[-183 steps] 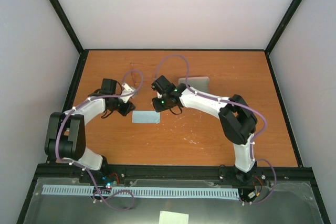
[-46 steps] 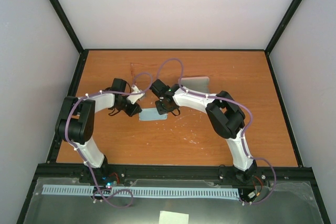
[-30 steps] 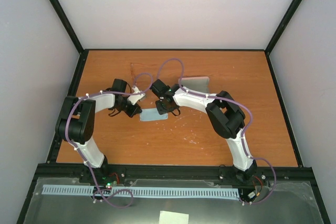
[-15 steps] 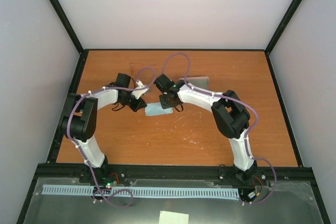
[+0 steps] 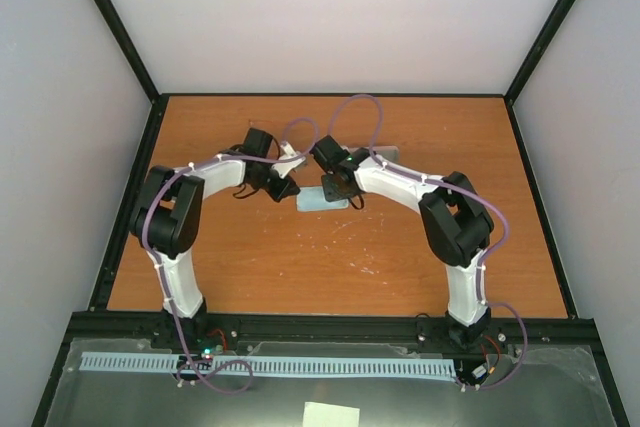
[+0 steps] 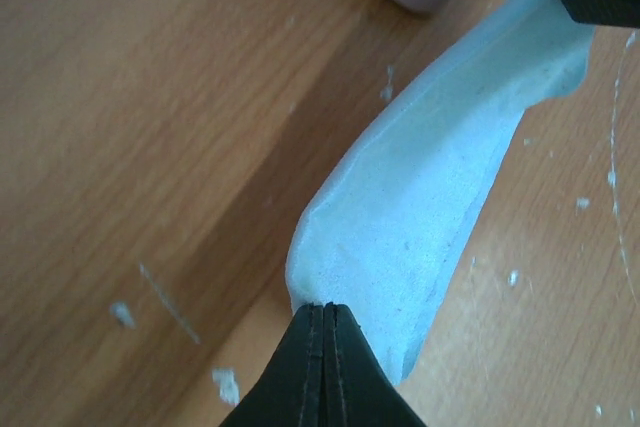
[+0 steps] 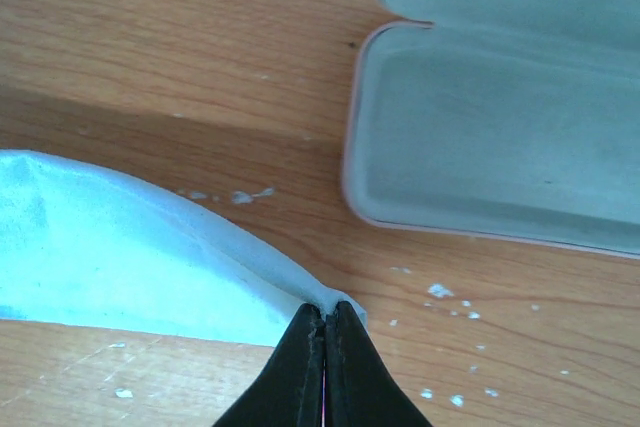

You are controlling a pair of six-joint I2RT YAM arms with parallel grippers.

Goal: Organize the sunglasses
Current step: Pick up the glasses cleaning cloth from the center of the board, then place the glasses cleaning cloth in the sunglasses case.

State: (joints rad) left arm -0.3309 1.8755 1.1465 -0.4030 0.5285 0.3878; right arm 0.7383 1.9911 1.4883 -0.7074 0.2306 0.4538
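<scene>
You have one blue cloth (image 6: 420, 177) stretched between two grippers: the left gripper (image 6: 325, 317) is clamped on one end and the right gripper (image 7: 326, 317) on the other, just beside the one open case (image 7: 500, 137). From above, the right arm (image 5: 400, 179) hides most of that case. The sunglasses cannot be made out in any view, so you cannot tell where they lie.

the sunglasses show in no view, so their pose and place cannot be told.
</scene>
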